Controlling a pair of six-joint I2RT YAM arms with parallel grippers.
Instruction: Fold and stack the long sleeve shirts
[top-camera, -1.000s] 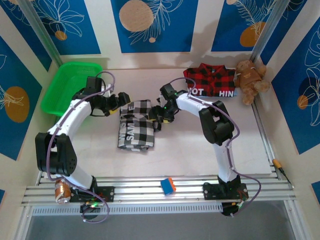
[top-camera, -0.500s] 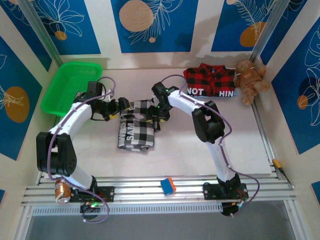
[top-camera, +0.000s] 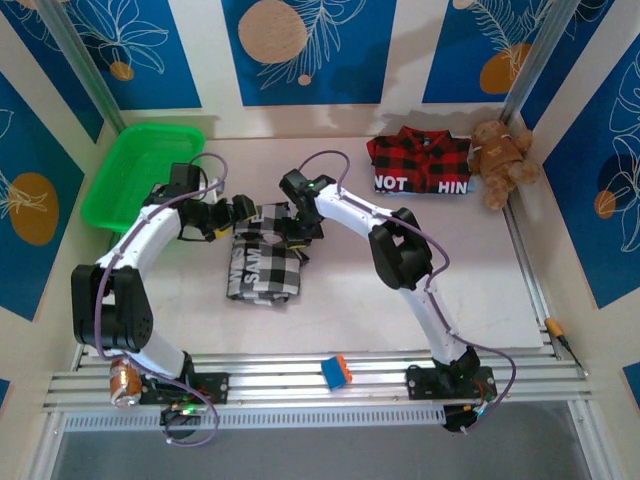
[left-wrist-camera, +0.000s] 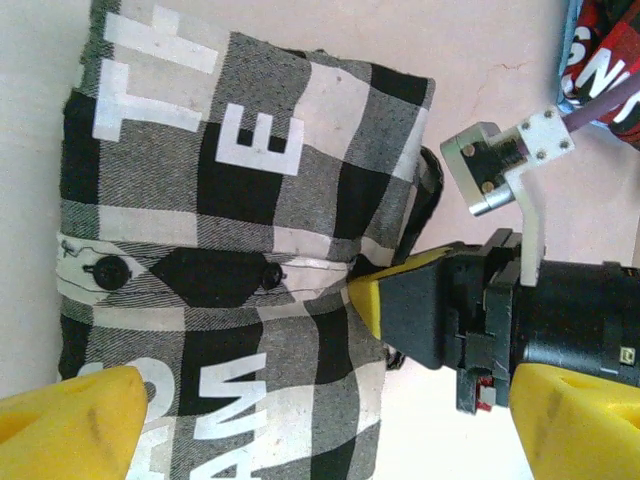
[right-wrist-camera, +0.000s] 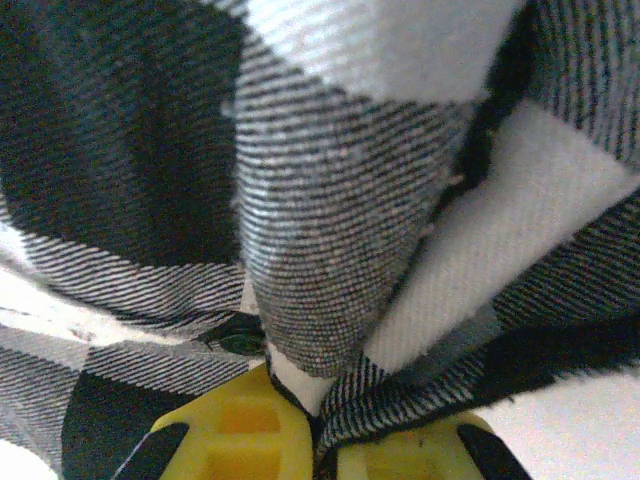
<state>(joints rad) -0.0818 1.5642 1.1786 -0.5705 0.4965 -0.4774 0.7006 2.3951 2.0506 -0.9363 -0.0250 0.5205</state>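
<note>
At the near edge of the desk (top-camera: 340, 320), a blue and orange block (top-camera: 336, 371) is sitting on the metal rail (top-camera: 270, 365) between the two arm bases. A copper-coloured can (top-camera: 124, 382) is lying at the rail's left end.

Next item, farther in and left of centre: the checked shirt (top-camera: 262, 264), black and white, is lying flat on the desk, folded into a compact rectangle. White letters are showing on its upper face. From the left wrist, the same shirt (left-wrist-camera: 230, 250) is showing a buttoned placket running across it.

Partway along the shirt's right edge, the right pincer (top-camera: 297, 225) is biting into the cloth. From its own wrist, that pincer (right-wrist-camera: 320, 450) is showing its yellow fingers (right-wrist-camera: 235, 445) drawn almost together, with a ridge of checked fabric (right-wrist-camera: 320, 250) bunching up between them.

At the shirt's far left corner, the left pincer (top-camera: 243, 209) is hovering with its jaws spread wide. Its yellow fingers (left-wrist-camera: 75, 420) are standing well apart and gripping nothing. I cannot tell whether they are touching the cloth.

Farther back on the left, a green basket (top-camera: 140, 175) is resting against the wall.

At the far right, the red plaid shirt (top-camera: 420, 160) is lying folded, its black band of white letters facing the arms. A brown teddy bear (top-camera: 503, 160) is sitting just beside its right edge, in the corner.
</note>
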